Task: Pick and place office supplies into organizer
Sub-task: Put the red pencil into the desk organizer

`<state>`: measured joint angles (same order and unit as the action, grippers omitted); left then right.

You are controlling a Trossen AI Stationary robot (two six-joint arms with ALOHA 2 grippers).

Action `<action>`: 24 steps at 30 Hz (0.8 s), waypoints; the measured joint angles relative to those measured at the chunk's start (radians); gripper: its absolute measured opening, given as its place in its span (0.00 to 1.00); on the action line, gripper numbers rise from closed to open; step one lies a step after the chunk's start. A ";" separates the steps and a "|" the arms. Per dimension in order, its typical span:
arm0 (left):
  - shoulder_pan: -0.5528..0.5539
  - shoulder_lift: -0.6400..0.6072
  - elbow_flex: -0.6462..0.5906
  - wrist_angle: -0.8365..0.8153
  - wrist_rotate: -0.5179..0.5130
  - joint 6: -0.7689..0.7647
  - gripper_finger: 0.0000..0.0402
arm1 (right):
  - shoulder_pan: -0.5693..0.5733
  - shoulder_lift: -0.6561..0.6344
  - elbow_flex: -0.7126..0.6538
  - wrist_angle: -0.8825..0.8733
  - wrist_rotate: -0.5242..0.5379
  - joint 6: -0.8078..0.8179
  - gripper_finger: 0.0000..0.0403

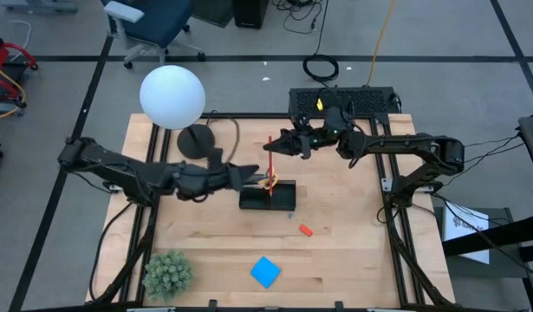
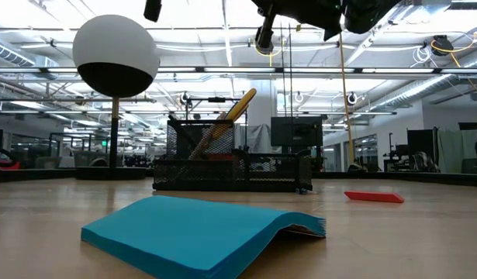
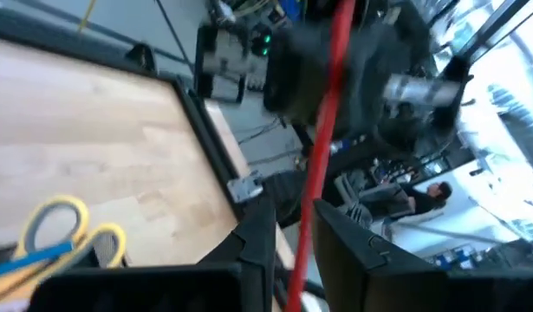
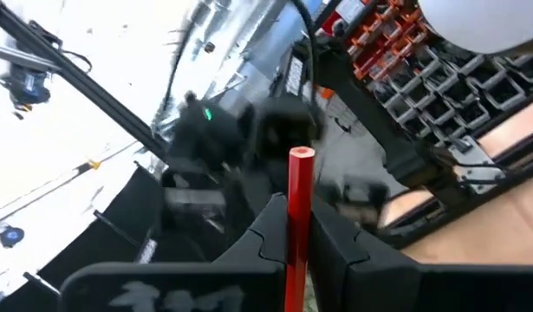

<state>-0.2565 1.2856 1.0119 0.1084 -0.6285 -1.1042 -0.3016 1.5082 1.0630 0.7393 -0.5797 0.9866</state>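
- Wooden desk [image 1: 205, 251] on a grey floor carries everything; a lab with ceiling lights shows beyond it in the low view.
- Left to right along the desk: one plant [image 1: 167, 273] at the near left corner, one lamp [image 1: 172, 97] toward the far left, one blue pad [image 1: 265, 271] near the near edge, one organizer [image 1: 282, 198] at the middle, one orange eraser [image 1: 305, 230] just beside it on the near side.
- Left gripper [image 1: 255, 177] sits at the organizer's left end; in the left wrist view its fingers [image 3: 257, 238] stand slightly apart either side of the red pen [image 1: 269, 165], loosely, so I cannot tell whether they grip it.
- That pen is held nearly level, high above the organizer; one pair of scissors [image 3: 62, 234] and one blue pen [image 3: 28, 258] already lie in it.
- Right gripper [image 1: 273, 149] is over the far side of the organizer, fingers [image 4: 331, 234] pressed together on the red pen's far part.
- Step in hand, as I judge it: a handover of the red pen in the air, from the left gripper to the right.
- Next move calls for tipping the pen down, sinking its tip inside, then letting go.
- Pad and eraser remain to be placed.
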 joint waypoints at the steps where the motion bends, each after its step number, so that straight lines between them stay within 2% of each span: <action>1: 0.005 -0.021 0.000 -0.009 0.000 0.006 0.18 | 0.000 0.000 0.000 -0.009 0.000 -0.011 0.03; 4: 0.016 -0.093 0.000 -0.048 -0.008 0.030 0.20 | 0.000 0.001 0.000 -0.020 0.003 -0.040 0.03; 9: 0.023 -0.214 0.000 -0.075 -0.082 0.097 0.20 | 0.000 0.001 0.000 -0.017 0.033 -0.099 0.03; 14: 0.022 -0.297 0.000 -0.077 -0.106 0.159 0.20 | 0.002 0.001 0.000 -0.042 0.075 -0.271 0.03; 24: 0.006 -0.324 0.000 -0.084 -0.105 0.183 0.20 | 0.002 0.016 0.000 -0.055 0.174 -0.512 0.03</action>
<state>-0.2501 0.9619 1.0119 0.0241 -0.7338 -0.9215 -0.2996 1.5244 1.0626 0.6839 -0.4058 0.4751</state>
